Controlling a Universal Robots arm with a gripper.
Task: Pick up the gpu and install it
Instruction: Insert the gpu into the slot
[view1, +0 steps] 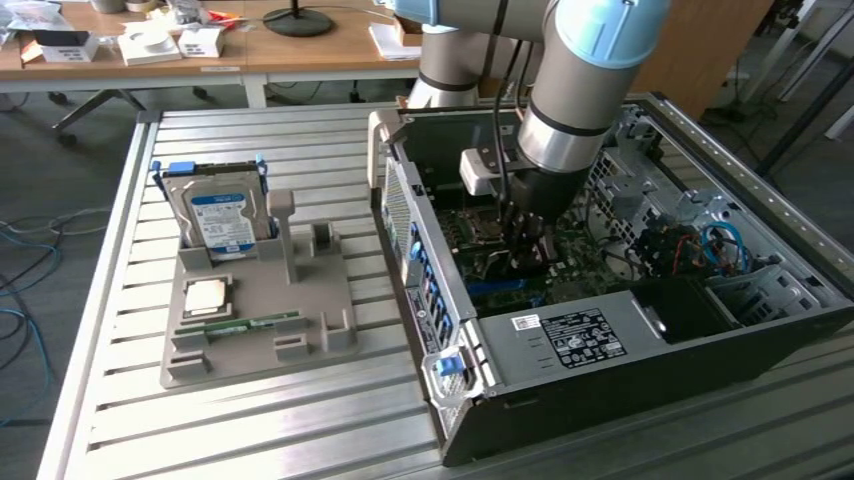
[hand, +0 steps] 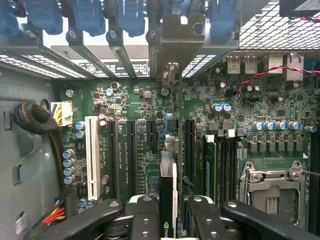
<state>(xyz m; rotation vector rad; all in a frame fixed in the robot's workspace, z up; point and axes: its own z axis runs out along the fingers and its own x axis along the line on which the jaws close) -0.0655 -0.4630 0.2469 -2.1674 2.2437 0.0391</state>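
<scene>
Reaching down into case (view1: 747, 330), gpu (hand: 169, 200) clamped

Dark green circuit-board motherboard (hand: 150, 145) with a white slot (hand: 92, 157), black plastic gripper fingers (hand: 142, 220), boxy silver hard drive (view1: 222, 220) with blue-white label, beige plastic parts tray (view1: 260, 330), ribbed silver metal table (view1: 200, 420)

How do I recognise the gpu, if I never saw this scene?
Look inside the open computer case on the slatted table, where the arm's gripper reaches down. Between its black jaws, above the green motherboard, the gpu is the thin dark card seen edge-on. Unlike the slots beside it, it is held, not fixed.
</scene>
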